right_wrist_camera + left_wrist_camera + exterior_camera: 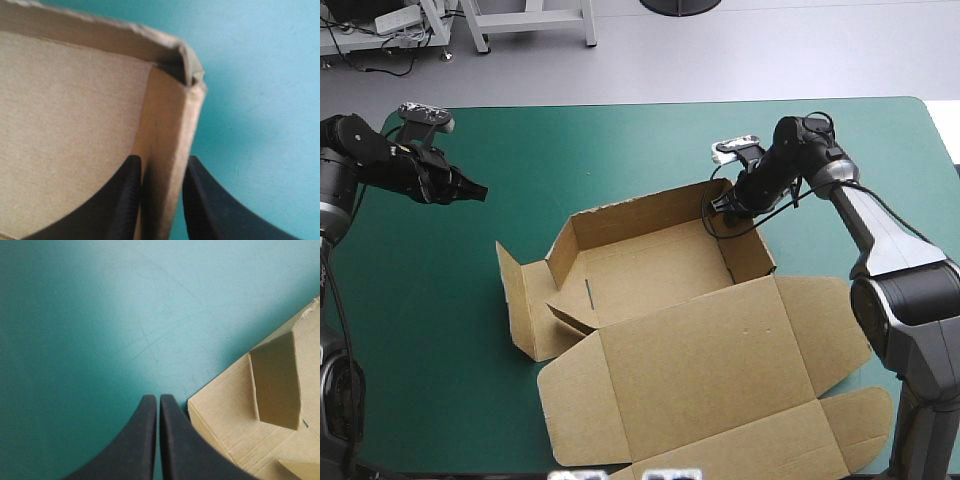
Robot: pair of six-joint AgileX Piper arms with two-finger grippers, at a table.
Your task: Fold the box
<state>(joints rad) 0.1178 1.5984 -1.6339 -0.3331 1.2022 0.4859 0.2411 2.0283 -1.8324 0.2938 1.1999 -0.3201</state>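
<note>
At 1 table [620, 150]: 1 box [655, 270], 2 pincers [480, 192] [720, 207].

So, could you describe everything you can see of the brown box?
The box is cut brown board, plain and matte, resting on the teal-green cover near the table's middle. It is half formed: far and right walls stand, the left side's panels splay outward untucked, and the lid lies flat toward the near edge. The right gripper straddles the right wall near the far corner, one finger inside, one outside.
</note>
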